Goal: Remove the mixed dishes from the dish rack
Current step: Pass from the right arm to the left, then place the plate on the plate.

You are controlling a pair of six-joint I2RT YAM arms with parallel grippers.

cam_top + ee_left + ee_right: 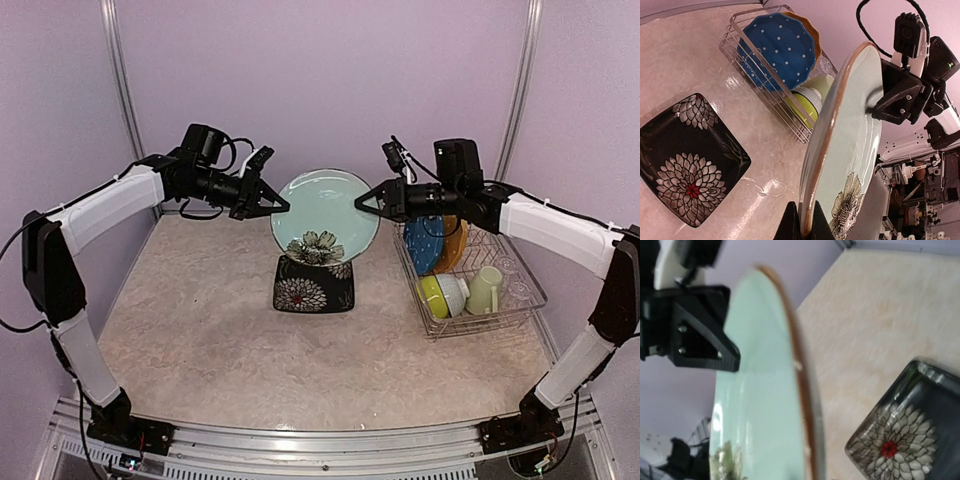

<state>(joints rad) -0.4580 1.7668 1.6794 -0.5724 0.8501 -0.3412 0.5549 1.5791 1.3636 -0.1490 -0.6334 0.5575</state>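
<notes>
L tool (283,207): fingers (789,227) sit either side of the rim of the pale green flowered plate (325,205), closed on its L edge.

R tool (362,200): at the opp. rim. L wrist view shows one black finger (892,100) against the plate face; the other is hidden behind the plate. R wrist view shows no fingers of its own. Can't tell if it clamps or only touches.

Plate: upright on edge, in the air, face twd cam, between the two tools. Directly below is the black square plate (313,285), flat on the table (200,330). Gap btw lower rim and black plate not readable from above.

Dish rack (530,300): well to the R, under the R forearm. Holds blue white-dotted plate (425,245), orange plate (457,238), lime bowl (440,295), pale green mug (487,290).

Risks, as I judge:
- Looks like a handover. If one tool lets go before the other is firm, the plate hangs from a thin rim pinch, pivots and drops onto the black plate. Both could chip.
- Glazed rim is slick and the contact patch small, so any jerk means slip.
- If both clamp and the arms drift apart or twist, the plate gets torqued and pops out of one grip.
- Lowered on edge, the rim lands on the black plate and skids. Needs tilting flat first.
- R arm pulling back passes over the rack and may clip the standing plates.
</notes>
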